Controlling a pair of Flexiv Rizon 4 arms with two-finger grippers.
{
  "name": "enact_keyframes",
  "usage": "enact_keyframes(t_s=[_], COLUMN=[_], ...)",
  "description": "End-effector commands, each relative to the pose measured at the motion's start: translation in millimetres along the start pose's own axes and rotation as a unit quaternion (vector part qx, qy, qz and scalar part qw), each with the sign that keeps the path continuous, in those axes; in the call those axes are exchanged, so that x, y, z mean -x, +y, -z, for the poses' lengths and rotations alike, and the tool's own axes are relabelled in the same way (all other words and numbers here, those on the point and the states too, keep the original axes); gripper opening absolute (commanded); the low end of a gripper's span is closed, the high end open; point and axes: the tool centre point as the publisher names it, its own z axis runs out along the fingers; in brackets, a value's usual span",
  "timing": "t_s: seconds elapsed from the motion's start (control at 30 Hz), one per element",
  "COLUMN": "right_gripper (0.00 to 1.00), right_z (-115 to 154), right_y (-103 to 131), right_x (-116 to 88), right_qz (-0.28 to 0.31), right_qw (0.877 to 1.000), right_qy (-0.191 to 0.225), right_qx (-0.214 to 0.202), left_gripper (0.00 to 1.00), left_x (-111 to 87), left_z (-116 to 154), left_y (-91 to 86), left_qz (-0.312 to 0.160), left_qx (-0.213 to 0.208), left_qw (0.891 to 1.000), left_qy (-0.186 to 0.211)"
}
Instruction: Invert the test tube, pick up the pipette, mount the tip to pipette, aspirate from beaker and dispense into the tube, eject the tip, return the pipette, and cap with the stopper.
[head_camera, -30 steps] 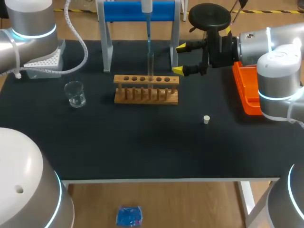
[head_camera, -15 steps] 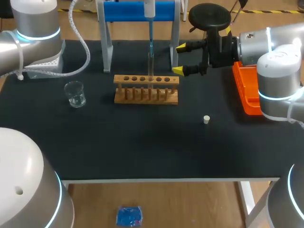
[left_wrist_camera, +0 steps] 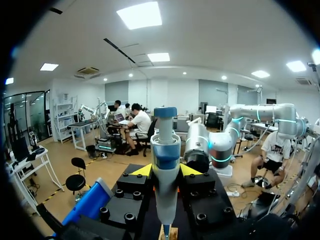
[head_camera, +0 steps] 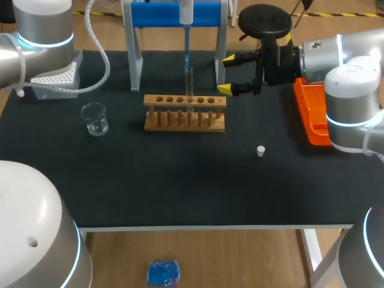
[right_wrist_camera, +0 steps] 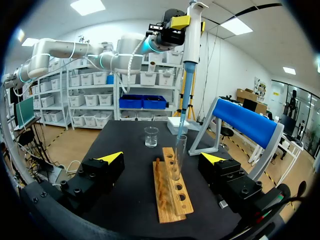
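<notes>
Our left tool (left_wrist_camera: 166, 171) was closed on the body of the pipette (left_wrist_camera: 165, 150), a yellow-tipped finger pressing it from each side. It held the pipette upright at the upper middle of the head view, in front of the blue stand (head_camera: 159, 14). The pipette's blue tip pointed straight down at the mouth of the test tube (head_camera: 189, 83), which stood upright in a hole just right of the middle of the wooden rack (head_camera: 180, 117); we could not tell how far the tip went in. Our right tool (head_camera: 227, 75) hung at the upper right of the frame, just beside the rack's right end, its fingers wide apart and holding nothing. The beaker (head_camera: 95, 118) stood left of the rack, well apart from it, and the white stopper (head_camera: 260, 150) lay on the dark surface (head_camera: 180, 186) right of centre. A white tip box (head_camera: 59, 77) sat at the upper left, partly under our left arm, and an orange tray (head_camera: 309, 117) lay at the right edge.
</notes>
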Motion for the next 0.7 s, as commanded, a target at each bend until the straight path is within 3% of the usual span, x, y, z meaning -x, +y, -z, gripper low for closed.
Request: enact_keyframes(t_s=[0.03, 0.7], right_gripper=[1.00, 1.00], right_z=[-0.1, -0.1], right_y=[-0.3, -0.3], right_x=[-0.6, -0.6], right_qz=[0.000, 0.000], right_qw=[1.000, 1.000], right_qy=[-0.001, -0.001], right_qx=[0.000, 0.000], left_gripper=[0.00, 0.00], left_x=[0.5, 3.1], left_z=[0.8, 0.4], left_y=[-2.1, -0.4], left_qz=[0.001, -0.002], left_qx=[0.003, -0.056], left_qw=[1.000, 0.998], left_qy=[0.000, -0.012])
